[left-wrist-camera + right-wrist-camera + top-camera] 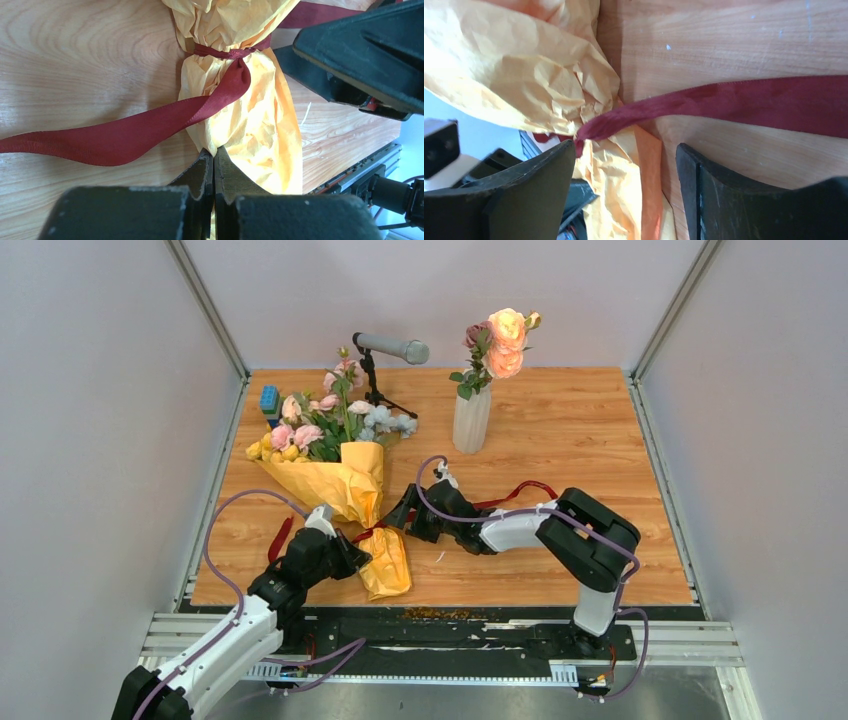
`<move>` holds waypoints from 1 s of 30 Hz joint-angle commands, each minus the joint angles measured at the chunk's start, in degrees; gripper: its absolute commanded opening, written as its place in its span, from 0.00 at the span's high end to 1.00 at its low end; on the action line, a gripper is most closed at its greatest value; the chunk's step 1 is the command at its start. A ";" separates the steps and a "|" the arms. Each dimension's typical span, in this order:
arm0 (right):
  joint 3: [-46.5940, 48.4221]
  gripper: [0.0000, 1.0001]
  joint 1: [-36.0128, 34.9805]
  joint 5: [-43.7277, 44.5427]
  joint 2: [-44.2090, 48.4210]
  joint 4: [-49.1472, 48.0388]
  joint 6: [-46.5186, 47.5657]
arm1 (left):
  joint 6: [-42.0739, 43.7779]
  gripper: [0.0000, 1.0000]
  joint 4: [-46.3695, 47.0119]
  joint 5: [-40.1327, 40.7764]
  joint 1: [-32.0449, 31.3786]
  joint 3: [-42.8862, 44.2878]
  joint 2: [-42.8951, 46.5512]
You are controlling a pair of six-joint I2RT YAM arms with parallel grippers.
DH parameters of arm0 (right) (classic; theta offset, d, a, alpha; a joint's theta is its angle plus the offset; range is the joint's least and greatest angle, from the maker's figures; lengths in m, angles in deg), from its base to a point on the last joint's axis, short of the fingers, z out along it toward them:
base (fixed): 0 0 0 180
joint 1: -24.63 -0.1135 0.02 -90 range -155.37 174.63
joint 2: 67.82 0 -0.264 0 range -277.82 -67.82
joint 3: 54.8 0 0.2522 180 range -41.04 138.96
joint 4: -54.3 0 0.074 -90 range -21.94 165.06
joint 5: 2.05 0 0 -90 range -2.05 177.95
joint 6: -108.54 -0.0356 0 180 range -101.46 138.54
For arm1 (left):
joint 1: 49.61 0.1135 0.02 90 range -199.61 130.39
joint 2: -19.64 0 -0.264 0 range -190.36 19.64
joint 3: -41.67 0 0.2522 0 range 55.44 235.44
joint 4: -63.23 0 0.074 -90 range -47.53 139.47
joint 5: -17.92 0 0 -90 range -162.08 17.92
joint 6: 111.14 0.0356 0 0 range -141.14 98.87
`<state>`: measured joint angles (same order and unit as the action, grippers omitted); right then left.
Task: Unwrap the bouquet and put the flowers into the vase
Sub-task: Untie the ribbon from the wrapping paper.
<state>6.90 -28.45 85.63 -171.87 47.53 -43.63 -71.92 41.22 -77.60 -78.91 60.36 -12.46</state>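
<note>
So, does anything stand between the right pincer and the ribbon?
Nothing visible does. The right pincer is open, and the ribbon lies just ahead of its jaws, beside the paper.

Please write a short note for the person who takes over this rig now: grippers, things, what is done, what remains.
Left gripper: shut on the paper, at its lower end.
Right gripper: open beside the ribbon, holding nothing.
Bouquet: lying on the table, ribbon knotted round it.
Done: peach roses stand in the vase.
Left to do: untie, unwrap, move the other flowers.
</note>
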 commanded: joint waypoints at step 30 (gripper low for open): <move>5.01 1.00 -7.48 25.72 3.88 -8.00 12.71 | 3.14 1.00 -5.96 3.47 -0.14 0.46 0.89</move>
<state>10.66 -32.12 104.34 -172.22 42.80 -42.76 -71.13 39.89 -77.21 -78.91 60.43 -11.39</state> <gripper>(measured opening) 0.010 0.007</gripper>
